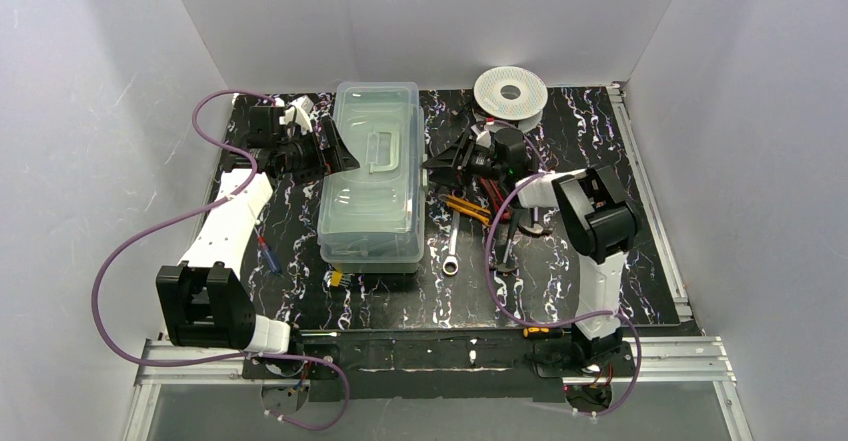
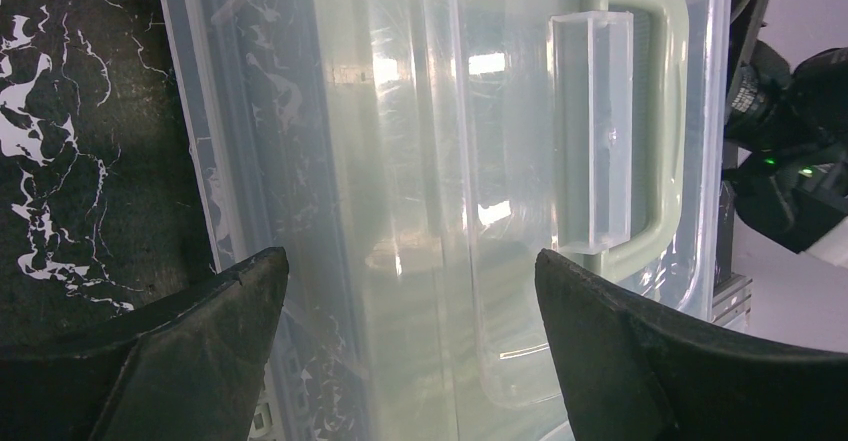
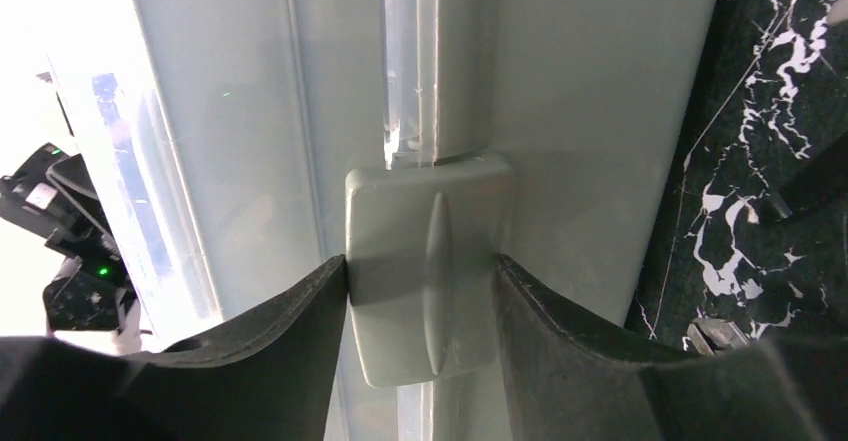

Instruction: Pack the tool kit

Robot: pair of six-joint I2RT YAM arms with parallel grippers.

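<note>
A clear plastic tool box (image 1: 370, 176) with a pale green handle (image 1: 382, 151) stands mid-table with its lid down. My left gripper (image 1: 338, 147) is open at the box's left side, its jaws wide over the lid (image 2: 400, 161) near the handle (image 2: 620, 131). My right gripper (image 1: 447, 158) is at the box's right side, shut on the pale green latch (image 3: 428, 266), one finger on each side of it. Loose tools lie right of the box: a silver wrench (image 1: 452, 246) and orange-handled tools (image 1: 468, 207).
A white filament spool (image 1: 510, 91) sits at the back right. A small red-and-blue screwdriver (image 1: 268, 253) lies left of the box by my left arm. A small yellow piece (image 1: 335, 279) lies at the box's front. An orange-handled tool (image 1: 538, 331) lies by the right base.
</note>
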